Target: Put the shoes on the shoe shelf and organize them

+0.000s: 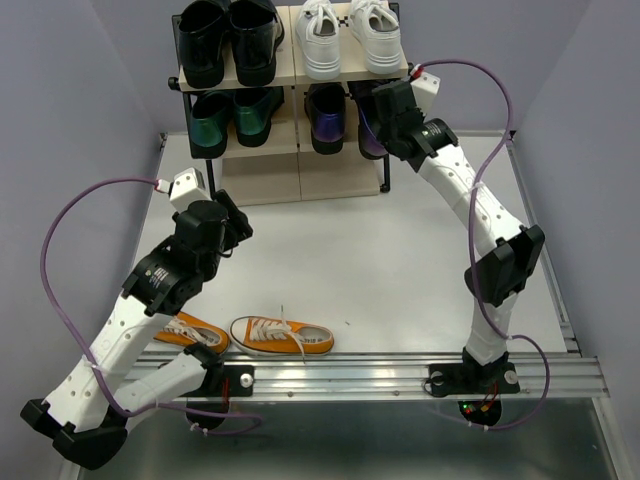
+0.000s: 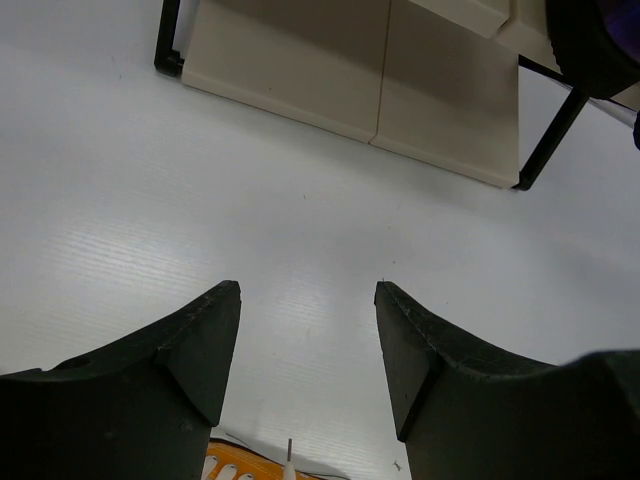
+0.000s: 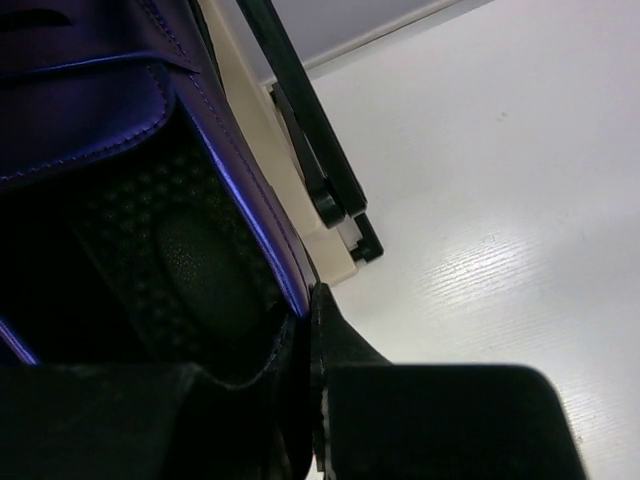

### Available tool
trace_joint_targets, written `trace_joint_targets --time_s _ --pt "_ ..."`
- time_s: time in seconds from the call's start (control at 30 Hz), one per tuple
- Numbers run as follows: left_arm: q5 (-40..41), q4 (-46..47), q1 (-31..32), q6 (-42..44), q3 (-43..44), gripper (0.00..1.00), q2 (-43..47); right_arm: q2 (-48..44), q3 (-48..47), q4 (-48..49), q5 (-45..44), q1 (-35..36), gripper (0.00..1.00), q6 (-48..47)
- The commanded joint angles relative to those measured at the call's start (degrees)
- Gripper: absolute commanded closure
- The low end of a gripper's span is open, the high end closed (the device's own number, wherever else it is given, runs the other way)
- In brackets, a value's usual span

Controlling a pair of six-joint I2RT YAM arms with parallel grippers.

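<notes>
The orange sneakers (image 1: 283,335) lay on the surface (image 1: 380,260) along its near edge, well apart from the shoe shelf (image 1: 290,75). One was in the open and the other was partly hidden under the left arm. The white sneakers (image 1: 350,38) stood side by side on the right half of the top tier. Below them, on the right half of the middle tier, sat one purple loafer (image 1: 327,118), with the second purple loafer (image 1: 366,135) just beside it at the shelf's right end.

The right hand (image 1: 378,108) reached in at that end. In its wrist view it was clamped on the second purple loafer (image 3: 150,150), with the shoe's side wall running down between the fingers (image 3: 345,345).

The left hand (image 2: 308,300) hung over bare surface with its fingers spread wide apart and nothing between them. A bit of orange sneaker (image 2: 240,465) showed beneath it.

A black pair (image 1: 228,40) filled the top tier's left half, and a green pair (image 1: 232,115) stood under it.
</notes>
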State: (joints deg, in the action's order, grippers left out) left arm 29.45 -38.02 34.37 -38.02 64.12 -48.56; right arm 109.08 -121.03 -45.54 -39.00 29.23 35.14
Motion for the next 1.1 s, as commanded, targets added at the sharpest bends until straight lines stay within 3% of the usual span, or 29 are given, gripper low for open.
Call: trace_joint_targets --time_s 0.0,0.37,0.43,0.53,0.57,0.6,1.07 --pt "1.66 -0.12 -0.36 -0.04 1.71 0.33 0.92 -0.27 -4.47 10.56 -4.06 -0.32 0.99 3.01" --pt "2.19 -1.35 -0.36 -0.65 1.8 0.33 2.15 2.37 -6.5 11.79 -3.45 -0.32 0.97 3.54" --pt "2.1 -1.35 -0.36 -0.65 1.8 0.33 2.06 1.76 -5.97 11.96 -2.83 -0.32 0.88 3.62" --pt "1.84 -1.35 -0.36 -0.83 1.71 0.33 2.06 -0.6 -2.82 14.24 -0.82 -0.32 0.57 2.75" --pt "1.84 -1.35 -0.36 -0.74 1.71 0.33 2.15 -0.62 -2.81 14.25 -0.81 -0.32 0.57 2.75" --pt "1.84 -1.18 -0.36 -0.83 1.63 0.33 2.15 -1.14 -2.28 14.68 0.06 -0.32 0.47 1.96" --pt "0.96 -0.56 -0.36 -1.0 1.54 0.33 1.71 -7.56 3.86 15.13 8.14 -0.32 0.12 -2.78"
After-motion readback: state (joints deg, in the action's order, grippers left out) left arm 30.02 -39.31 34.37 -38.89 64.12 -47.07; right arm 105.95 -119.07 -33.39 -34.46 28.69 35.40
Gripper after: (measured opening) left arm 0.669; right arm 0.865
